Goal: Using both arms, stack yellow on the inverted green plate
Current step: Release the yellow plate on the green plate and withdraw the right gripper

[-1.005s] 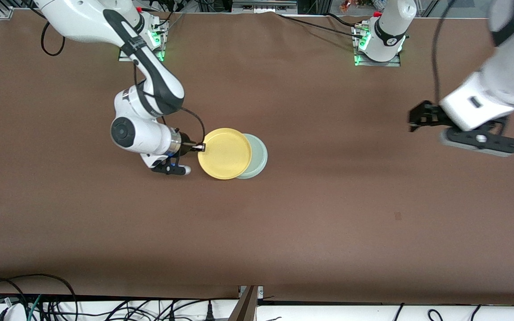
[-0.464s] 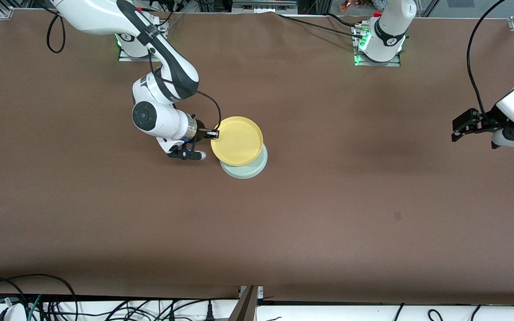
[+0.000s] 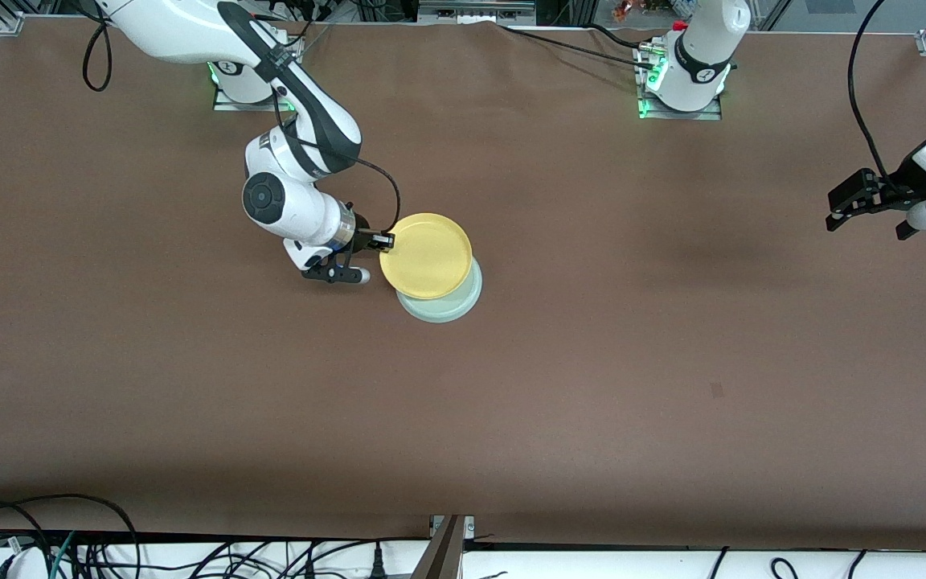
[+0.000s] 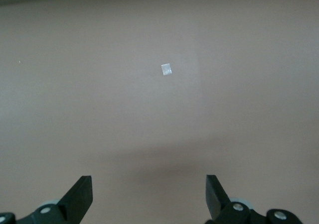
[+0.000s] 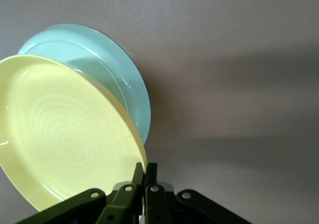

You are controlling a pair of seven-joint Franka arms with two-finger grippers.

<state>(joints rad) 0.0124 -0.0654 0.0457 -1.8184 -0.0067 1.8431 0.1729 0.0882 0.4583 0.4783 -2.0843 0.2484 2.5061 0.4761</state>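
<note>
Right gripper [image 3: 383, 240]: pinched on rim of yellow plate [image 3: 426, 256], over green plate [image 3: 451, 307] | yellow: raised, overlapping green, offset toward robot bases | green: inverted on table [image 3: 592, 362] | Left gripper [image 3: 839, 211]: fingers wide, empty, waiting over table's left-arm end

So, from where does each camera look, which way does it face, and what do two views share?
Front view: high across the table, facing both arm bases; shows both arms, the right tool shut on the yellow plate.
Left wrist view: on the left arm, facing bare table; shows the open left tool.
Right wrist view: on the right arm, facing both plates.
Shared by front and right wrist: yellow plate over green plate.
</note>
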